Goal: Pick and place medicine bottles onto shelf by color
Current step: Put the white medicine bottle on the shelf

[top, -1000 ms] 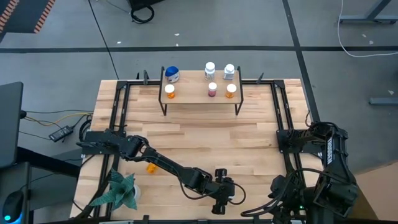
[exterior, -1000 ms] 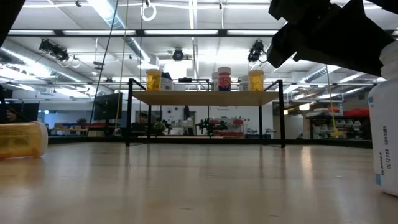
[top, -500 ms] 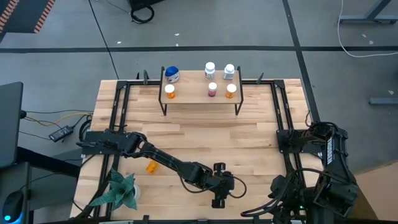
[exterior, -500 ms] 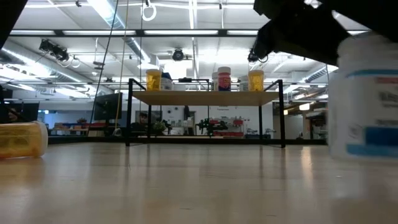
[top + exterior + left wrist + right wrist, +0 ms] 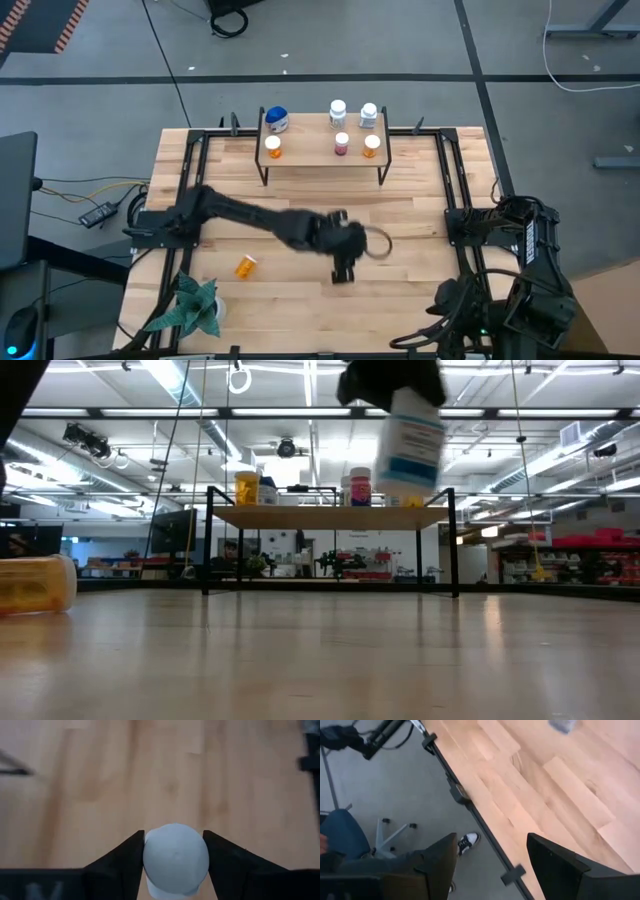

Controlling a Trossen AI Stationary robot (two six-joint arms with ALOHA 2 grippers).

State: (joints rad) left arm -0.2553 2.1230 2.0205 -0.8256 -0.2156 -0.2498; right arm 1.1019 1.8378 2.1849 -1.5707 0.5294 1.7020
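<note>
White bottle (image 5: 175, 857) clamped between the left gripper's (image 5: 174, 851) fingers (image 5: 122, 865) — lifted above the counter (image 5: 420, 210); right gripper (image 5: 492, 860) parted — empty.

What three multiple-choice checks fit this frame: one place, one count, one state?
1. The orange bottle off the shelf lies:
A. by the plant
B. on the shelf
C. by the right arm

2. Bottles on the shelf:
A. four
B. six
C. eight

3. The left hand is:
A. open, empty
B. shut on a white bottle
C. out of view

Key:
1 A: it lies on the table beside the plant.
2 B: the high view shows six caps there.
3 B: fingers clamp the white bottle, held above the table.
</note>
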